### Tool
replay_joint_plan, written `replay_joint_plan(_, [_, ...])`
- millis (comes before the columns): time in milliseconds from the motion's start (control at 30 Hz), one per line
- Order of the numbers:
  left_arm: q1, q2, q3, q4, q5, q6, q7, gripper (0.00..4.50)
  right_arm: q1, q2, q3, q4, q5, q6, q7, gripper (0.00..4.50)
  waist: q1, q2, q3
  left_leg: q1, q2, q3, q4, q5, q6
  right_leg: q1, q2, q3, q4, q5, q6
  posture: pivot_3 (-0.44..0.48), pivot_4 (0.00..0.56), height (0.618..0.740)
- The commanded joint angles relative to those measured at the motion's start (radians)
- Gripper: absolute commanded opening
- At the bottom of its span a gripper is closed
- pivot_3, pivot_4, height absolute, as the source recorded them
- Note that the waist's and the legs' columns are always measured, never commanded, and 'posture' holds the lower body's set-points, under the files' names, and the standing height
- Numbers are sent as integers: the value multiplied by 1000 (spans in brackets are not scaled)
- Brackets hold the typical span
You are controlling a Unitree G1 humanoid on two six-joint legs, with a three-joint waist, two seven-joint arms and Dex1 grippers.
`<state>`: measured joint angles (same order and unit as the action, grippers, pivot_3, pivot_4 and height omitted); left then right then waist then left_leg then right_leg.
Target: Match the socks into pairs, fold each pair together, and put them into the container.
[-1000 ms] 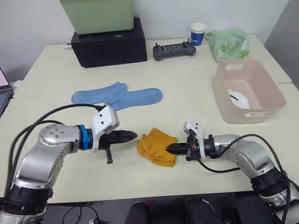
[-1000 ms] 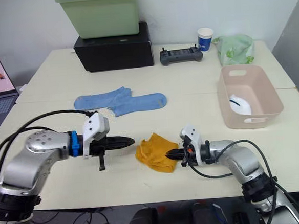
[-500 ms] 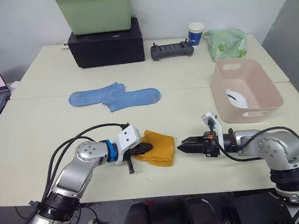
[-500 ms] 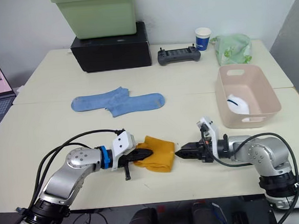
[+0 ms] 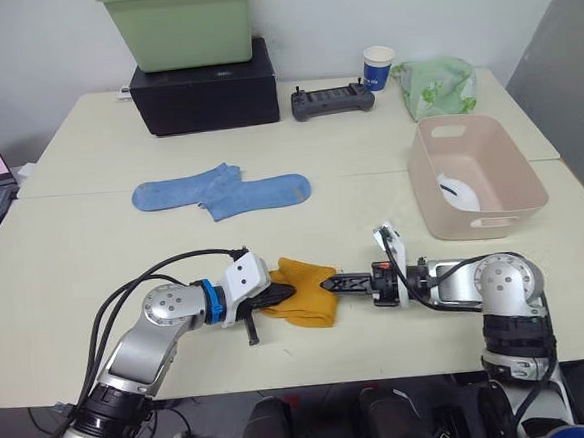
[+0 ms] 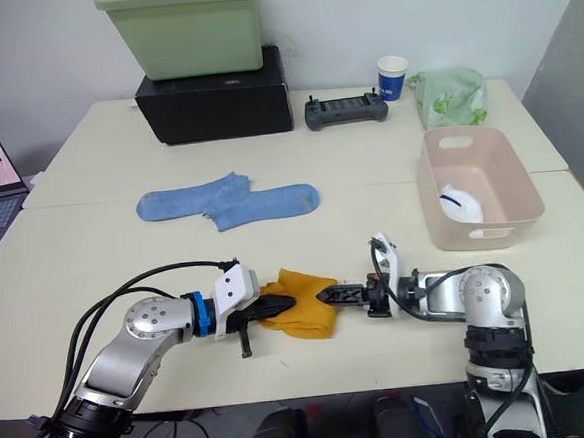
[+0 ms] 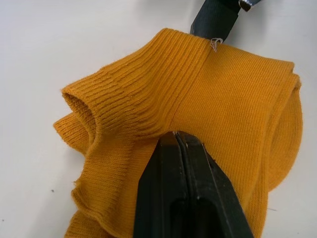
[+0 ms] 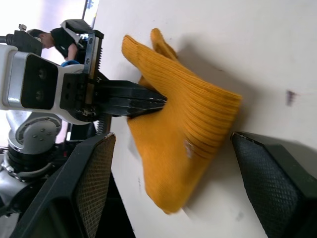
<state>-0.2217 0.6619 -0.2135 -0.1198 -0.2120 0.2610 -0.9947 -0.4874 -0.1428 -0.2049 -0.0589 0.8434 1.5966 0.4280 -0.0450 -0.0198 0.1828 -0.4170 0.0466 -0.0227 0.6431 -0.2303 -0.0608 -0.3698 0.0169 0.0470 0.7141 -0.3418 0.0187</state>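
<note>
1. While the left gripper stays pinched shut on the near-left edge of the folded mustard-orange knit socks, the right gripper has swung back in from the right; half a second ago it hung clear of the bundle, and now its tips meet the bundle's right edge.
2. Seen from the right wrist, its two black fingers stand wide apart with the orange fold between them, gripping nothing yet.
3. From the left wrist view, the left pair of fingers press together on the ribbed cuff area.
4. That bundle lies on the cream table near its front edge, between the two arms and well apart from the pale pink rectangular plastic tub at the right.
5. A white sock already sits inside that tub.
6. Two light blue socks lie overlapped and unfolded farther back.
7. I judge the orange pair folded and about to be handed to the right arm for carrying to the tub.
</note>
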Motion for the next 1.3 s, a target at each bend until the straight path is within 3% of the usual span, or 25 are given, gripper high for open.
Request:
replay_joint_plan(33, [15,15,-10,9,19,27,-9,0,-24,52,2,37,8,18,-45,4010,-1,0,0,0,0,0,0,0,0,0,0,0,0,0,0,0,150,740])
replay_joint_plan(333, [24,7,16,-22,-11,66,3,0,-48,128,8,80,-64,-28,-65,4010,-9,0,0,0,0,0,0,0,0,0,0,0,0,0,0,0,150,740])
replay_joint_plan(433, [30,6,16,-28,-7,68,4,0,-42,119,15,84,-72,-45,-56,3380,-11,0,0,0,0,0,0,0,0,0,0,0,0,0,0,0,150,740])
replay_joint_plan(733, [44,-7,57,-69,-73,94,-3,0,-25,100,39,53,-83,-67,-47,312,-12,-1,-1,0,0,0,-1,0,0,0,0,0,0,0,0,0,150,740])
replay_joint_plan(767, [47,-8,67,-82,-96,101,-13,0,-25,99,38,44,-82,-70,-45,53,-12,-1,-1,0,0,0,-1,0,0,0,0,0,0,0,0,0,150,740])
replay_joint_plan(833, [43,-18,114,-123,-167,134,-13,0,-21,85,31,9,-81,-77,-48,5,-12,-1,-1,0,1,-1,-1,0,0,0,0,0,0,0,0,0,150,740])
replay_joint_plan(933, [27,-4,203,-205,-296,230,-5,552,-11,-11,69,-122,-69,-124,3,5,-6,-1,0,-3,1,-1,0,0,0,-2,0,-1,0,0,0,0,150,740])
replay_joint_plan(1133, [-131,10,349,-313,-565,481,98,2470,-103,-176,16,-281,-66,-267,28,5,-2,-1,2,-9,0,-2,2,0,0,-5,-2,-2,-1,-1,2,0,150,740])
replay_joint_plan(1300, [-357,-56,295,-278,-559,507,186,4105,-191,-354,41,-284,-209,-472,33,5,11,-1,2,-10,-2,-1,2,0,0,-5,-1,-4,-2,-1,2,0,150,740])
